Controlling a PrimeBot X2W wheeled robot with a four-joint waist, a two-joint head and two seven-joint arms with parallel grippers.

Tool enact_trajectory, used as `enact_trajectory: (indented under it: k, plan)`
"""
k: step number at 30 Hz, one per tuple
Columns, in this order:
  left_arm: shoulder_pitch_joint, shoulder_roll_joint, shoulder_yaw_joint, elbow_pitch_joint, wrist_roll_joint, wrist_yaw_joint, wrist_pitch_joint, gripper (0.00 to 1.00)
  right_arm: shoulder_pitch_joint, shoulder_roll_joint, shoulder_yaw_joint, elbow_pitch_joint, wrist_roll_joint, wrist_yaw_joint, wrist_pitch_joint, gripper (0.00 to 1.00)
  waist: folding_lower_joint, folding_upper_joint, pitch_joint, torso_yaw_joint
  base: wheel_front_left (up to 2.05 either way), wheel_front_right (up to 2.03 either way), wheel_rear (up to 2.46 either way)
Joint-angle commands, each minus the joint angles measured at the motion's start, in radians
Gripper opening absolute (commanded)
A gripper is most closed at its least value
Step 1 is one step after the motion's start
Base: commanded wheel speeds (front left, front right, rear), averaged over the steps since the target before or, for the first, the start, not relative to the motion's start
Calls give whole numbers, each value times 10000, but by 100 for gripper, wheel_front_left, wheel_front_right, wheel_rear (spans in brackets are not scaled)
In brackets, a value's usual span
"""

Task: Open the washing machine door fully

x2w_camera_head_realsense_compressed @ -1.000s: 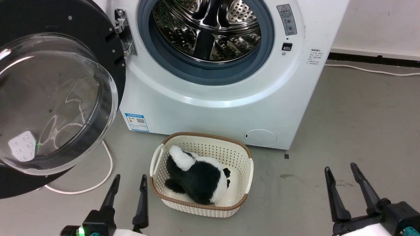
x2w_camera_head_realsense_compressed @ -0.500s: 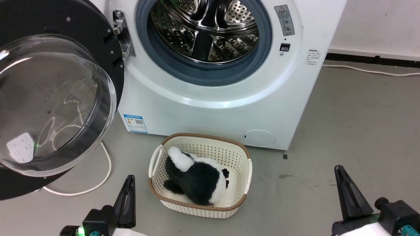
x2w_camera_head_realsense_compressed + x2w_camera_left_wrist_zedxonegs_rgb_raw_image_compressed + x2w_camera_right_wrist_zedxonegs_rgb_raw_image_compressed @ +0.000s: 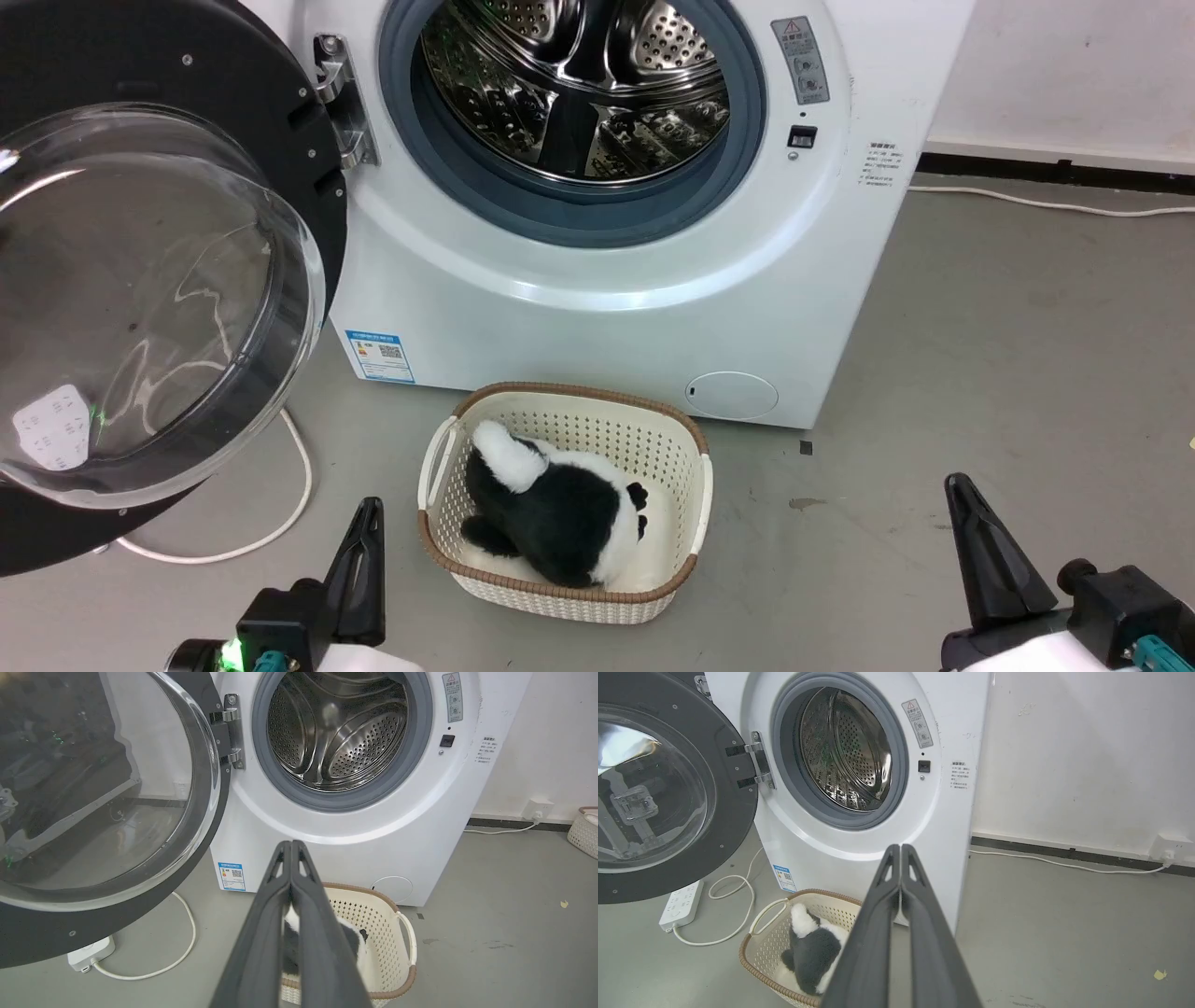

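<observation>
Nearest the robot, the left tool [image 3: 370, 509] hangs at the lower left of the head view. Its two fingers are pressed together with nothing between them. The right tool [image 3: 962, 487] sits at the lower right, likewise closed tip to tip and holding nothing. Both are well apart from the door.

Between them and a little further out, a cream basket [image 3: 706, 485] with a brown rim stands on the grey floor [image 3: 1008, 355], just in front of the machine [image 3: 607, 317]. In it lies a black-and-white plush toy [image 3: 560, 513], covering most of the bottom. A white cable [image 3: 297, 485] loops over the floor left of the basket and runs to a power strip [image 3: 681, 904] below the door.

The door [image 3: 233, 84] is swung wide out to the left of the opening, hung on a metal hinge [image 3: 338, 98] at its right edge. Its round face stands upright, clear of the floor. Its inner side points back towards the robot, the glass bowl [image 3: 149, 280] bulging that way.

Furthest back, the drum [image 3: 579, 84] lies open inside a grey gasket [image 3: 560, 213], its perforated steel walls in plain sight.
</observation>
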Motion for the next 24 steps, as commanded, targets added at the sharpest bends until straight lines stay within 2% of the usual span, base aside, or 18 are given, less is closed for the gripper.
enact_trajectory:
  k: [1, 24]
  plan:
    - [-102, -34, 44, -68, 97, -13, 75, 0, -140, 11, 15, 19, -73, 1, 76, 0, 0, 0, -4, -8, 0, 0, 0]
    - [-227, -67, 144, -179, 278, -24, 545, 0, -278, 21, 71, 37, -259, 2, 549, 0, 0, 0, -78, -152, 0, 0, 0]
